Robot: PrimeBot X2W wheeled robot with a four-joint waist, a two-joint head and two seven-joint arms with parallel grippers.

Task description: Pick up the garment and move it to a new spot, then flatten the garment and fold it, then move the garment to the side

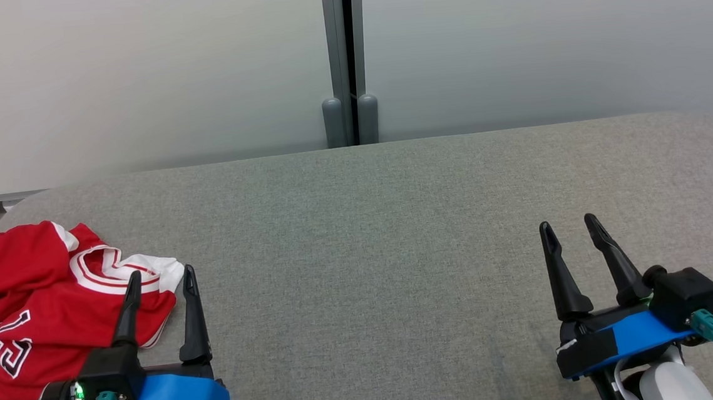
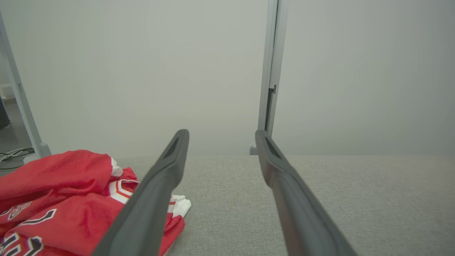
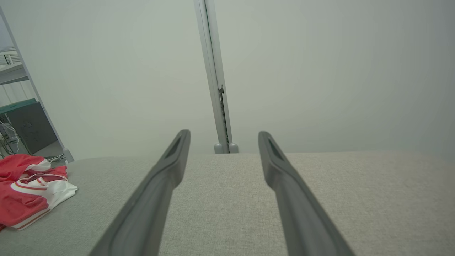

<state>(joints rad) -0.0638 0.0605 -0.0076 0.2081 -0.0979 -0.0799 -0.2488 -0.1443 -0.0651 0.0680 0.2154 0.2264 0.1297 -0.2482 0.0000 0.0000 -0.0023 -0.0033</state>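
A grey fabric-covered worktop point(image 1: 358, 225) stretches before the robot, backed by pale wall panels that meet at a grey post point(image 1: 346, 56). A red garment point(image 1: 31, 298), a jersey with white trim and lettering, lies crumpled at the worktop's left edge. The broad middle is bare, which would seem to leave room for the flattening and folding the task calls for.

The left gripper point(image 1: 161, 272) hovers at the near-left of the worktop. Its two dark fingers are spread apart and hold nothing. In the head view one finger lies across the jersey's white-trimmed corner, with the other just beside it. Being the nearer arm, it looks placed to make the first pick.

The right gripper point(image 1: 567, 221) sits toward the near-right corner, well apart from the cloth, its fingers likewise parted and empty.

By the look of things no step is done: the garment is not yet lifted.
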